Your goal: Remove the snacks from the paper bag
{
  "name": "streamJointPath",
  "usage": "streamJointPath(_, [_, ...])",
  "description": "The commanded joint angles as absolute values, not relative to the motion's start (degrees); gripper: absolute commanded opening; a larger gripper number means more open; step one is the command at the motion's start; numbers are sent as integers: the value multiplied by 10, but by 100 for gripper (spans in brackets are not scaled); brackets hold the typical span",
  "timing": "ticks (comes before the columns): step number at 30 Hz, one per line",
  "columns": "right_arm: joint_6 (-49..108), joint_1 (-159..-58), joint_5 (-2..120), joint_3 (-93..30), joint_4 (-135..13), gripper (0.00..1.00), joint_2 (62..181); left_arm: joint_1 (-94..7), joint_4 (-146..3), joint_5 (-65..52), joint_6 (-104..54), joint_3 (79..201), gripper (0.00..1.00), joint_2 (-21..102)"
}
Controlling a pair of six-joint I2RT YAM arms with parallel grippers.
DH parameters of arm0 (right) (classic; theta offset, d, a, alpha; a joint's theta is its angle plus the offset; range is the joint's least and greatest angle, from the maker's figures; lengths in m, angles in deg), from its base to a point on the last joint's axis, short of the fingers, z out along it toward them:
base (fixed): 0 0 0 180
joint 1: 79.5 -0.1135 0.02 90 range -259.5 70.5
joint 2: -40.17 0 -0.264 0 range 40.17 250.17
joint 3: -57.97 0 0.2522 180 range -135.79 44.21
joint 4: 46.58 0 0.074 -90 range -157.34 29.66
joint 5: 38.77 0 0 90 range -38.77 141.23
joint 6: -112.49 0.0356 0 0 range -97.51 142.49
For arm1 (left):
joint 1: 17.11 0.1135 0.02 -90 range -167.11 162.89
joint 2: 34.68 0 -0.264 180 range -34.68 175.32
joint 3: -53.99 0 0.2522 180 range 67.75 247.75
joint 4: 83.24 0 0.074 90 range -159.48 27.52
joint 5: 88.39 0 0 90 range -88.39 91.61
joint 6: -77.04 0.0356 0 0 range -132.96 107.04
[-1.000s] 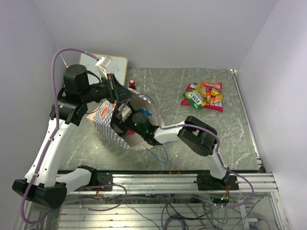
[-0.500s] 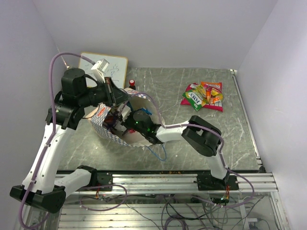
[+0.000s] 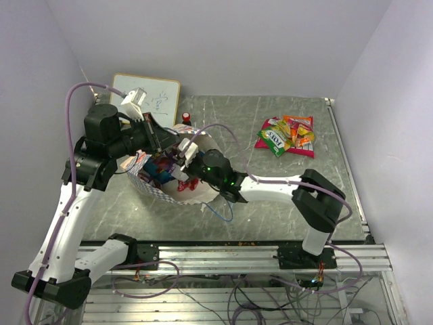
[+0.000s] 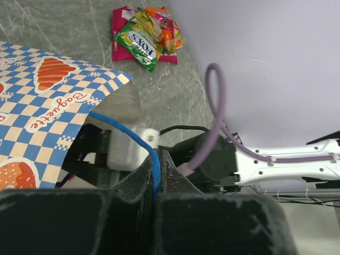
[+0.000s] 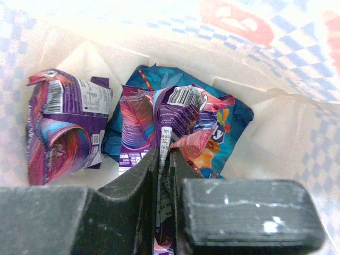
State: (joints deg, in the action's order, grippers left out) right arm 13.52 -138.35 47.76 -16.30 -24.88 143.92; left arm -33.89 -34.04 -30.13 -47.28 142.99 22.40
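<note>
1. The left hand (image 4: 155, 162) is pinched tight on the blue cord handle (image 4: 127, 133) of the paper bag (image 4: 48, 95).
2. The right hand (image 5: 164, 159), deep inside the bag, is clamped on a purple packet (image 5: 154, 122).
3. The grey marbled bench (image 3: 270, 196) has lavender walls (image 3: 237, 47) around it, and loose packets (image 3: 287, 135) lie far right.
4. The bag is tipped over, its long axis left-right and its mouth facing right.

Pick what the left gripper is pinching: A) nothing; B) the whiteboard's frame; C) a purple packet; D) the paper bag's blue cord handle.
D: the left wrist view shows the left gripper shut on the blue cord handle of the paper bag; the purple packet is in the right gripper instead.
</note>
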Motion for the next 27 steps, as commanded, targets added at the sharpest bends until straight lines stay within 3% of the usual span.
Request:
streamJointPath(1, [148,-1382,478,-144,-265,0,1374,-346,-359,-274,-493,1422,7,210])
streamJointPath(13, [137,-1382,459,-47,-381,0,1148,-346,-403,-262,-505,1402,7,238])
streamJointPath(19, [185,-1381,314,-9,-377,0,1032,-346,-432,-260,-526,1381,7,245])
streamJointPath(23, [118,-1381,235,-58,-420,0,1013,-346,-441,-264,-537,1373,7,252])
streamJointPath(27, [-56,-1379,212,-105,-434,0,1015,-346,-429,-255,-528,1383,7,253])
